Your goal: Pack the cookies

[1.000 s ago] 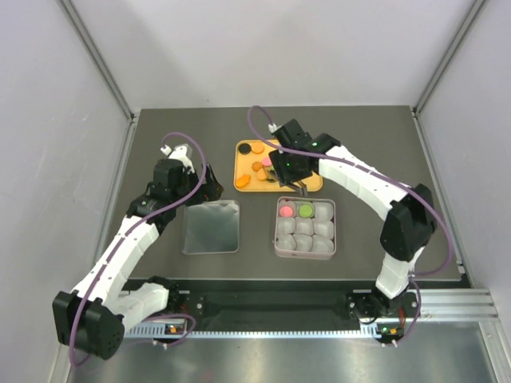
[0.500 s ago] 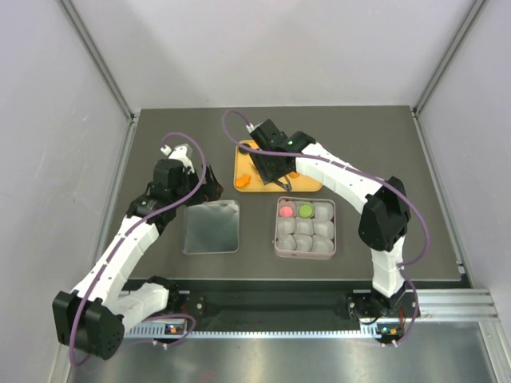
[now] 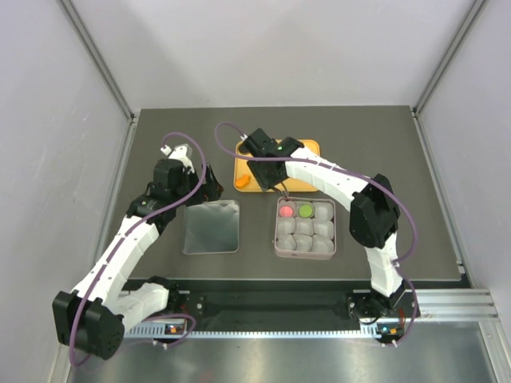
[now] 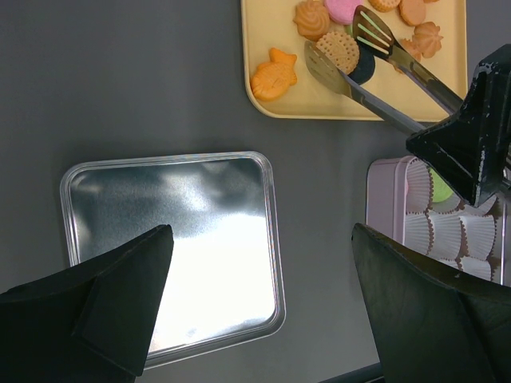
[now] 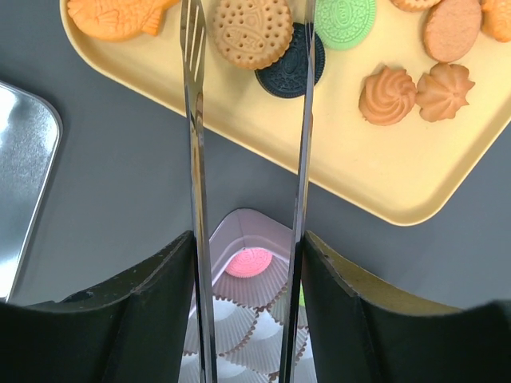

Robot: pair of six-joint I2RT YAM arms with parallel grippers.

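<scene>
On the bench point(image 3: 367, 136) a yellow tray point(image 5: 415, 191) holds the loose cookies point(image 5: 387, 96): an orange fish shape point(image 4: 274, 73) at one corner, a tan dotted round point(image 5: 251, 32) overlapping a black round point(image 5: 289, 73), a green round point(image 5: 345, 16), two orange swirls and a few more orange and pink ones along the far edge. Just nearer the arm bases sits the pink square tin point(image 3: 278, 239), lined with nine white paper cups point(image 4: 471, 235) in three rows. In the far row, the left cup holds a pink cookie point(image 5: 251, 262) and the middle cup a green one point(image 3: 305, 211); the other cups show only paper. A silver lid point(image 4: 172, 239) lies flat on the bench to the left of the tin, apart from it. The right end effector point(image 5: 247, 243) is clamped on metal tongs point(image 5: 196, 159), whose two blades stand apart over the tray, one on each side of the dotted round; whether they touch it cannot be told. The left end effector point(image 4: 261, 229) hangs above the lid with its fingers spread wide and nothing between them.
</scene>
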